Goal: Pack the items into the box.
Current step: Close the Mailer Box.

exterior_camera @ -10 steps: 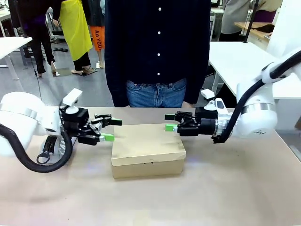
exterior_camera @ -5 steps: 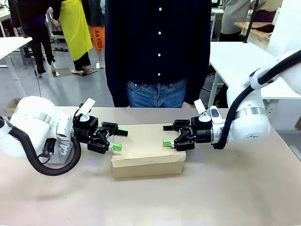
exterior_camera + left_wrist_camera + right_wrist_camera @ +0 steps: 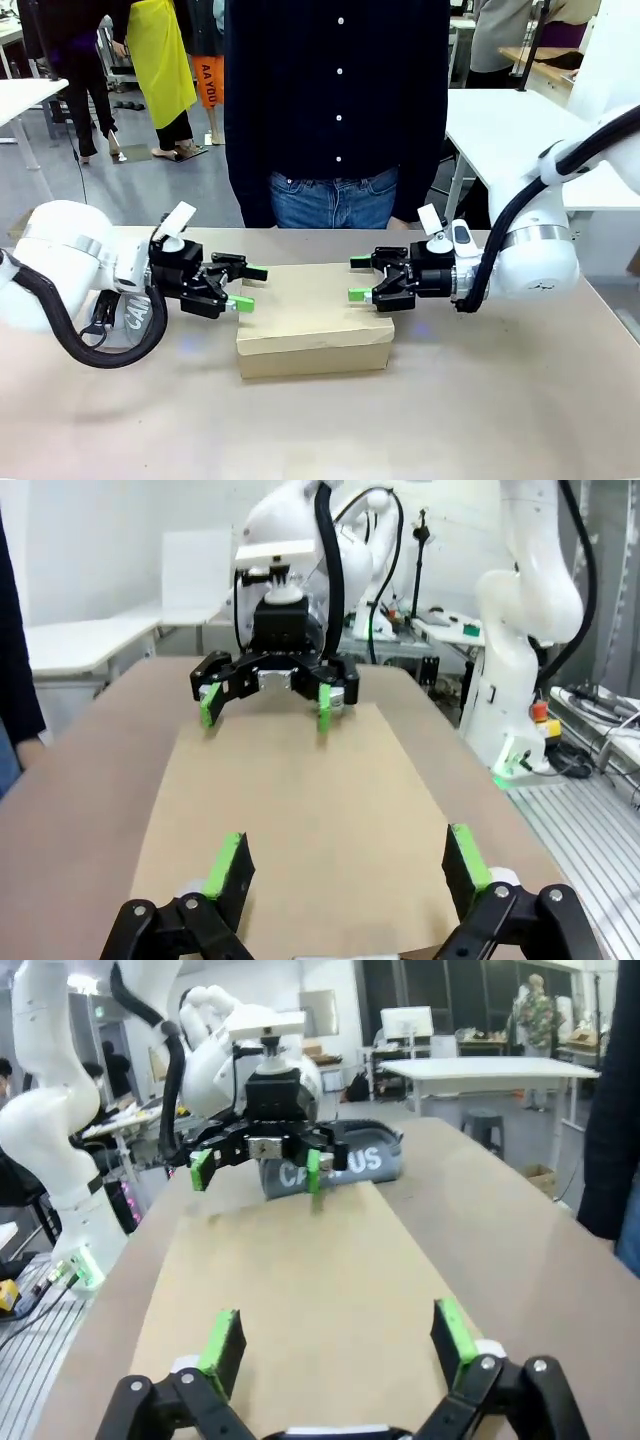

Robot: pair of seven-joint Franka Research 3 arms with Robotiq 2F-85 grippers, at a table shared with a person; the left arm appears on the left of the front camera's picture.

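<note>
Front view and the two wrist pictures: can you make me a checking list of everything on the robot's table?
Surface: tan table, bare around box.
Job's things: cardboard box mid-table, lid shut; items nothing seen.
Clutter: grey pencil case behind left arm.
Grippers: left gripper open at box's left end; right gripper open at its right end; neither holds anything.
Cables: black hose looping under left arm.
Surroundings: person at far edge; white tables behind.
</note>
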